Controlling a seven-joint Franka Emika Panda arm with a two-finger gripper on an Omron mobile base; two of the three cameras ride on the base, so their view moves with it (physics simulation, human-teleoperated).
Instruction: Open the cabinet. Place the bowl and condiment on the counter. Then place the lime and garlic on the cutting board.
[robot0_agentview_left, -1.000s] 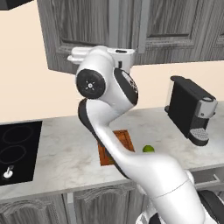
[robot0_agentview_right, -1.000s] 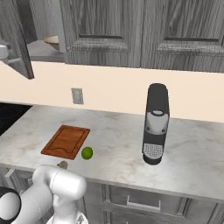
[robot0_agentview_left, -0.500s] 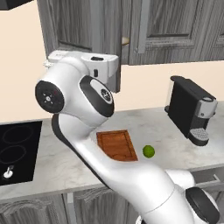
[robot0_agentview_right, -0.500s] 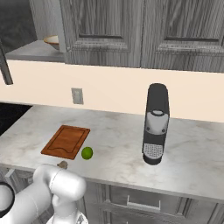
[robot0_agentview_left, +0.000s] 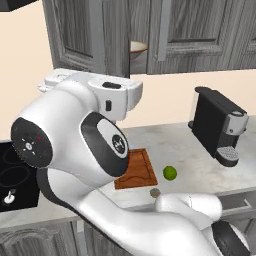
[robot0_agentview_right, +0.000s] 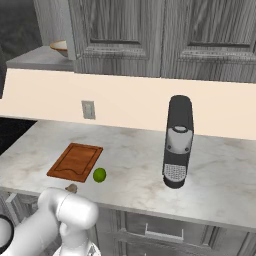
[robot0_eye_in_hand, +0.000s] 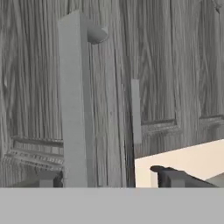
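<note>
Up at the cabinet (robot0_agentview_left: 90, 35), its left door (robot0_agentview_left: 82, 37) stands swung out toward you, and through the gap beside it you can see the bowl (robot0_agentview_left: 137, 47) on the shelf inside; from the right base view the same bowl (robot0_agentview_right: 60, 46) peeks out past the door edge at the far left. The condiment bottle is hidden from you.

Close in front of the hand camera you have the long pale door handle (robot0_eye_in_hand: 75, 100) running up and down, with one of its round posts at the top. The two dark fingertips (robot0_eye_in_hand: 175, 177) rise at the bottom on either side of the handle's foot, so the claw (robot0_eye_in_hand: 105, 179) looks spread around it, but you cannot tell whether the pads touch the bar.

Down on the counter (robot0_agentview_right: 130, 165) the cutting board (robot0_agentview_right: 76, 161) lies bare toward the left. The lime (robot0_agentview_right: 99, 174) sits on the stone just off the board's near right corner, not on the wood. The garlic (robot0_agentview_right: 71, 188) rests nearer the counter's front edge, just beside the board's near side and partly hidden by the arm. In the left base view you find the lime (robot0_agentview_left: 170, 173) right of the board (robot0_agentview_left: 135, 170) and the garlic (robot0_agentview_left: 155, 192) nearer. A black coffee machine (robot0_agentview_right: 177, 142) stands well apart to the right.
</note>
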